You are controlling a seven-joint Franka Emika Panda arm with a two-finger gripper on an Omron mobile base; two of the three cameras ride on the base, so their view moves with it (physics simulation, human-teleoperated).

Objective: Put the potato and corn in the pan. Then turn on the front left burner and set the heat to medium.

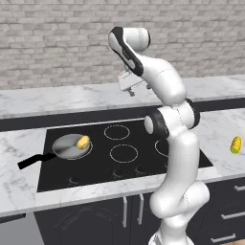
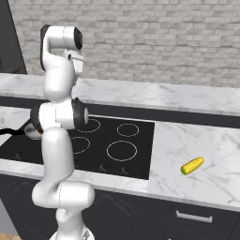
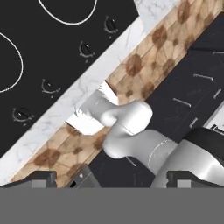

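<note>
Already the potato (image 1: 83,142) sits in the pan (image 1: 67,147) on the stove (image 1: 143,165) — the corn (image 1: 235,145) lies on the table (image 1: 225,127), the claw (image 1: 130,86) raised, jaws apart.

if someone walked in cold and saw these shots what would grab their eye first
The white arm towering over the black cooktop dominates both base views. Next comes the pan on the front left burner, a tan-yellow potato already inside it. Last, the bright yellow corn lies alone on the marble counter right of the cooktop.
</note>
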